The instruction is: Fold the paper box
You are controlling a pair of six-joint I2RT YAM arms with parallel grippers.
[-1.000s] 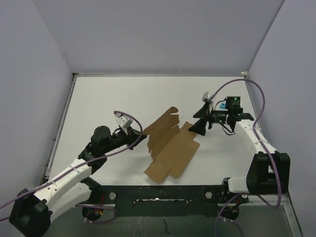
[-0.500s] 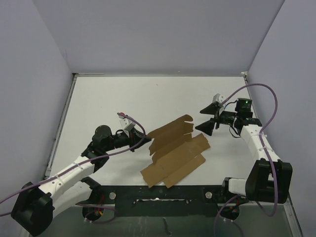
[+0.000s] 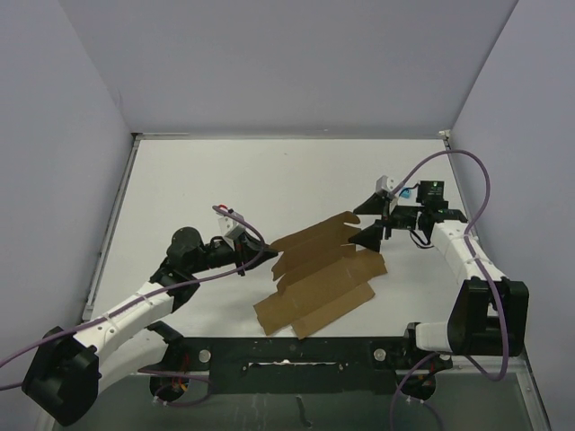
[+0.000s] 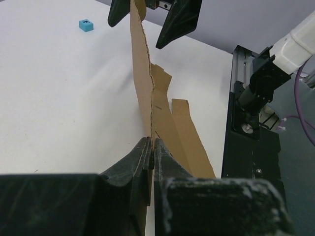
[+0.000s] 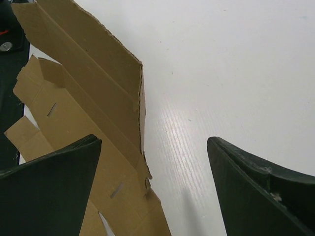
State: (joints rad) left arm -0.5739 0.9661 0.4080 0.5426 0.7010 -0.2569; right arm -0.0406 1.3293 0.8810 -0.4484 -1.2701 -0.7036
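Seen from above, the paper box (image 3: pixel 319 274) lies as a partly folded brown sheet on the table (image 3: pixel 225 180), one side raised, between the arms, its long axis running near-left to far-right. The left gripper (image 3: pixel 254 255) is at its left edge and the right gripper (image 3: pixel 366 222), spread wide, is at its far end. The left wrist camera shows that gripper's fingers (image 4: pixel 142 155) clamped on a raised flap that runs straight to the right gripper, with a blue cube (image 4: pixel 86 24) well off to one side. The right wrist camera shows the flap's edge standing in the gap ahead of the parted fingers (image 5: pixel 49 187), apparently touching neither, with nothing in the way.
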